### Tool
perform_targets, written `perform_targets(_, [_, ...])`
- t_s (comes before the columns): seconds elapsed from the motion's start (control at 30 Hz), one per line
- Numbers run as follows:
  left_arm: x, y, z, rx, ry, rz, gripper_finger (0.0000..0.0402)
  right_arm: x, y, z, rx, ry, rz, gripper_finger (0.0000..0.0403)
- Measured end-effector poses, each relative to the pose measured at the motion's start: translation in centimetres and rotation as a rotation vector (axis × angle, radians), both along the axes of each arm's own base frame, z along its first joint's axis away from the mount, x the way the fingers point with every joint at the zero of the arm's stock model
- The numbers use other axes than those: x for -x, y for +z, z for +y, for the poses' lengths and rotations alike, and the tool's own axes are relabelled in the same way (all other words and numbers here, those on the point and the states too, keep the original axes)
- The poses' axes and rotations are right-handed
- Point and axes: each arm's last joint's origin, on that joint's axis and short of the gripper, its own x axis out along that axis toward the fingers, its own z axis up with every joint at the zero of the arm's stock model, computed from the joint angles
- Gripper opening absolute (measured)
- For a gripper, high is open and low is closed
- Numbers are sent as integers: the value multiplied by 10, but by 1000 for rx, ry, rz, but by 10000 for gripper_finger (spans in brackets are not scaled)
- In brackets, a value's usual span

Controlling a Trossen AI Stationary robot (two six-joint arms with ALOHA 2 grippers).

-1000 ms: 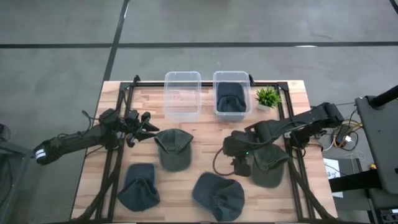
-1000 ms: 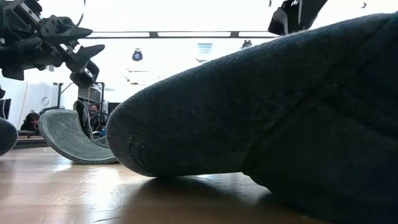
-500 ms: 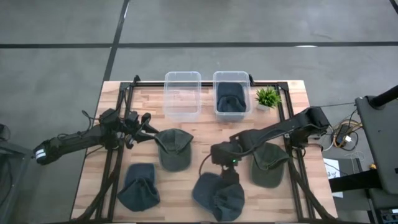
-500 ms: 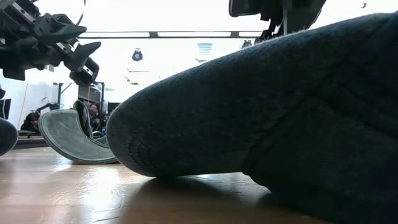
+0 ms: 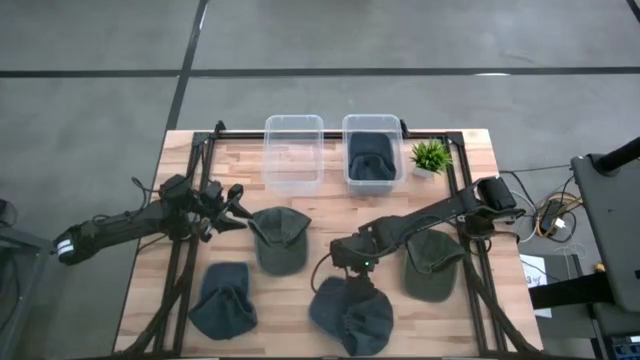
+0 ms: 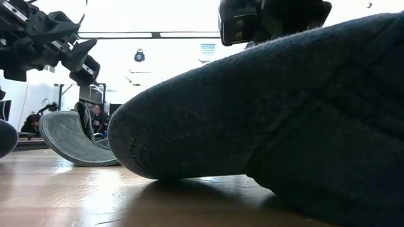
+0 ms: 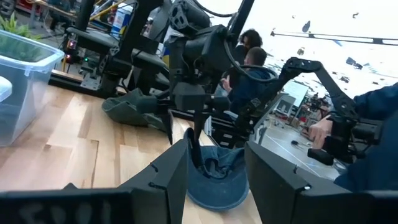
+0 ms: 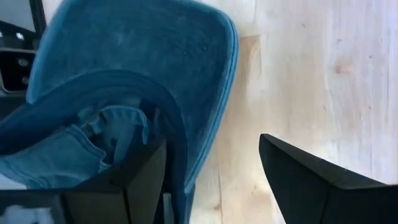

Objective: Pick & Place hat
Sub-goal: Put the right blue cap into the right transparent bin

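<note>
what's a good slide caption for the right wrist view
Right claw, open, straddling the rim of an upturned blue hat on the wooden table.

Soft, even daylight falls on the table [image 5: 470, 150] from overhead with scarcely a shadow, while at table height the bright windows beyond the left end effector [image 6: 85, 60] glare white, turn it to silhouette, and leave the close cap [image 6: 265, 113] dim and soft-focused.

hats [image 5: 350, 315] dk blue-grey or dk green | bins [image 5: 293, 153] clear | plant [image 5: 430, 155] green | table [image 5: 300, 290] lt wood | tools [image 5: 357, 288] blk
</note>
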Motion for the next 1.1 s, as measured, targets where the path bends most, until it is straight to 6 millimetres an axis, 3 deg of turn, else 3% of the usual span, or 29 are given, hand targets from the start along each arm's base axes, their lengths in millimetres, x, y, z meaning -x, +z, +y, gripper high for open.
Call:
perform_targets(0.8, [0, 0, 0, -1, -17, 1, 151, 4, -18, 1, -48, -35, -2, 254])
perform_targets(1.1, [0, 0, 0, -1, -17, 1, 151, 7, -35, 1, -84, -63, -6, 253])
